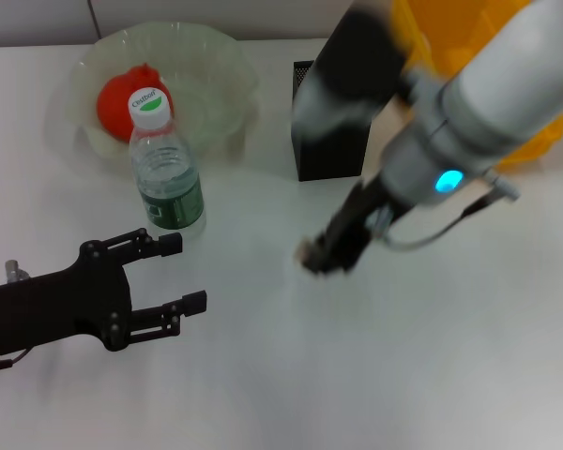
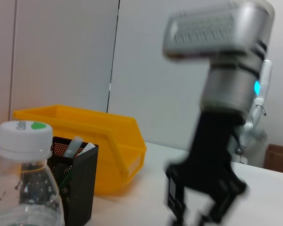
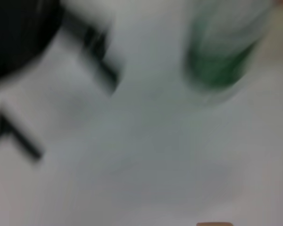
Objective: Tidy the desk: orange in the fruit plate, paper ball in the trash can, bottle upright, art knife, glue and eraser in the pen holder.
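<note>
Tidying status: bottle (image 1: 165, 169) upright, orange (image 1: 122, 98) in fruit plate (image 1: 216, 66) — done.
Left gripper (image 1: 182, 274): wide, empty, near-left.
Right gripper (image 1: 330, 251): mid-surface — fingers blurred, cannot tell.

My head camera looks steeply down on the bottle (image 1: 165, 161) from above. The left wrist camera sits low beside that bottle (image 2: 24, 179), facing level across the table — pen holder (image 2: 75, 179) just behind it. The right wrist camera hangs close over the table, the bottle (image 3: 224, 52) near — all three views share it.
</note>
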You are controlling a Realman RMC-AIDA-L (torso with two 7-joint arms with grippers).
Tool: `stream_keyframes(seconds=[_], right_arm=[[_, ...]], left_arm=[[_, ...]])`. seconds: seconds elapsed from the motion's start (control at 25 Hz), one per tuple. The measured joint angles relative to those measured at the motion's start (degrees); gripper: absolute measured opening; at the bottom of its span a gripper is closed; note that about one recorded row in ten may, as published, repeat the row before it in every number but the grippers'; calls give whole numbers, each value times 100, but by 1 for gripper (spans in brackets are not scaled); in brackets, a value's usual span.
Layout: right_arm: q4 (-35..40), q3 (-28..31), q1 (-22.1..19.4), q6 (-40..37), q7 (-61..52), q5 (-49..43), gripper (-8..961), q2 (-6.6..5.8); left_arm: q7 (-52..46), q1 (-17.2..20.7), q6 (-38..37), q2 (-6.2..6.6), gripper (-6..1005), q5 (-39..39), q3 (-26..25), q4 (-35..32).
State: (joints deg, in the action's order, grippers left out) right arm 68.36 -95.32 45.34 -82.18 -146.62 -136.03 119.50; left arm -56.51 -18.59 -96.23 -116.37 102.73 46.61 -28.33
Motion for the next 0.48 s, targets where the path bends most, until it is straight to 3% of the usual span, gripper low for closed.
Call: stream_keyframes(seconds=[0.04, 0.08, 0.16, 0.24, 0.28, 0.44, 0.48], right_arm=[[288, 794, -264, -9, 224, 240, 256, -1], [288, 794, -264, -9, 224, 240, 262, -1], [413, 1550, -508, 206, 557, 695, 274, -2], [164, 2441, -842, 1071, 1411, 1509, 286, -14], [164, 2441, -842, 1071, 1411, 1509, 292, -14], [-1077, 2702, -865, 2582, 3067, 2760, 316, -21], [-1077, 2702, -865, 2582, 3067, 2760, 323, -21]], left_arm=[[0, 7, -19, 0, 785, 0, -3, 2], [0, 7, -19, 0, 785, 0, -3, 2], [0, 9, -23, 0, 785, 0, -3, 5], [-4, 4, -31, 0, 785, 0, -3, 5], [-4, 4, -31, 0, 785, 0, -3, 5], [-47, -13, -40, 2, 785, 1, -4, -12], [-47, -13, -40, 2, 785, 1, -4, -12]])
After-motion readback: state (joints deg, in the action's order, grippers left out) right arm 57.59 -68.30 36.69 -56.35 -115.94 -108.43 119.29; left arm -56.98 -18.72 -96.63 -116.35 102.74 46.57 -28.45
